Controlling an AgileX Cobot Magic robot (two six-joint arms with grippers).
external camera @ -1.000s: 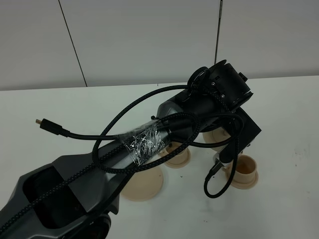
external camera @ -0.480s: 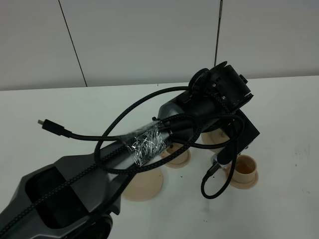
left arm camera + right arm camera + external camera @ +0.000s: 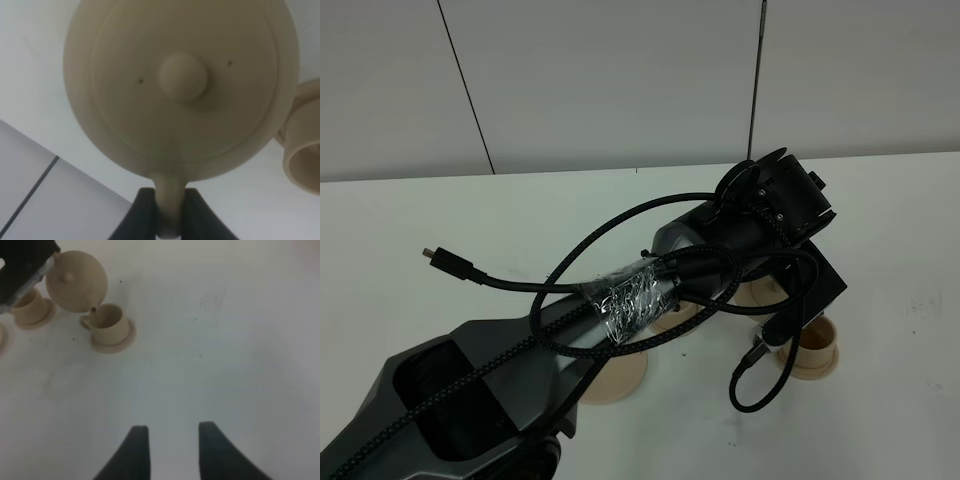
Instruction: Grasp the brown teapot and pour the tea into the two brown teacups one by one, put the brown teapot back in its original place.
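The brown teapot (image 3: 180, 85) fills the left wrist view, its loop handle pinched between the fingers of my left gripper (image 3: 168, 202), which is shut on it. In the right wrist view the teapot (image 3: 77, 280) hangs tilted, lid facing the camera, with its spout at the rim of one teacup (image 3: 107, 322) on its small saucer. The other teacup (image 3: 30, 307) stands beyond it, partly under the left arm. From the high camera the left arm covers most of this; only the right teacup (image 3: 813, 343) shows well. My right gripper (image 3: 172, 450) is open over bare table.
The wide flat saucer (image 3: 612, 378) lies bare on the white table (image 3: 900, 250), half hidden under the left arm. Loose black cables (image 3: 760, 385) hang from that arm near the right teacup. A white wall rises behind the table.
The left arm has shifted slightly right and lower with the teapot, toward the right teacup. The cables swung with it. The right gripper has stayed open.
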